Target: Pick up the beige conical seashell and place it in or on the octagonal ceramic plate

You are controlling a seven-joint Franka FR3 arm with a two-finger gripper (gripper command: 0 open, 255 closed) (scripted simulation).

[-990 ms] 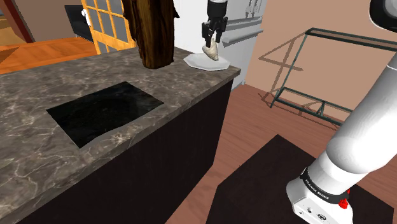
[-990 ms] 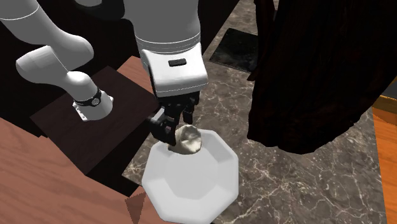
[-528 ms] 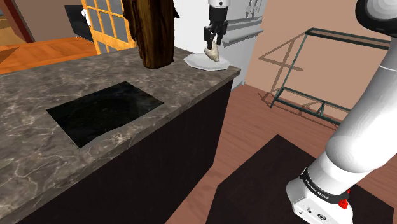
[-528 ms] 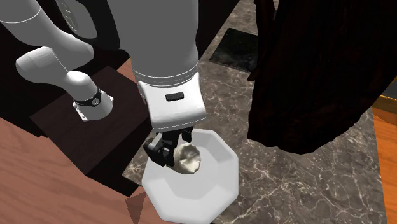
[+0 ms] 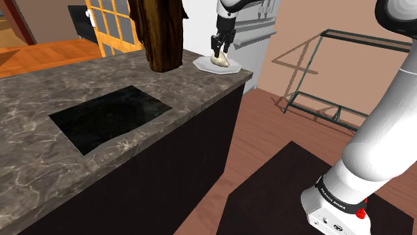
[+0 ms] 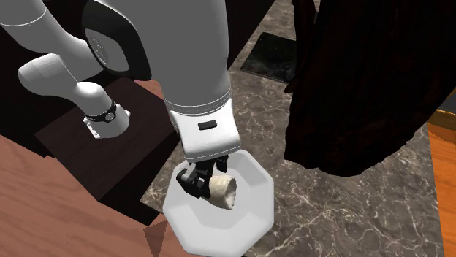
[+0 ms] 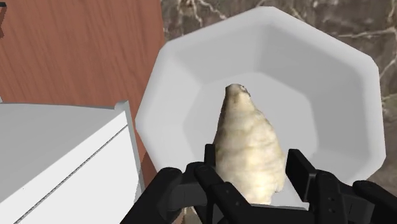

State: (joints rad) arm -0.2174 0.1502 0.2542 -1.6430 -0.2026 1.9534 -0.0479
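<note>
Since half a second ago your gripper (image 6: 201, 179) has sunk lower and turned over the octagonal plate (image 6: 252, 219). The seashell (image 6: 219, 188), which hung above the dish, now sits down in its hollow. The wrist view has the gripper (image 7: 253, 156) open around the seashell (image 7: 248, 146) at its broad end, a black finger beside each flank. The pointed tip reaches straight ahead of the fingers, towards the plate's (image 7: 331, 76) far wall.

Treat the shell as stiff and light, and probably brittle at the tip. Its cream surface looks rough enough to give some purchase, but the taper would likely let it squirt forward under a hard squeeze. The wide end, where your fingers are now, is the sound place to hold.

Some things you cannot check. The shell's underside is hidden, so whether it already rests on the plate's floor or is just off it is a guess. Its base is cut off behind the fingers. In the second exterior view the arm covers the plate's rim behind the gripper. In the shoulder view the gripper (image 5: 219, 53) and seashell (image 5: 220, 59) sit at the far corner of the bench (image 5: 80, 87), too small to judge contact.
</note>
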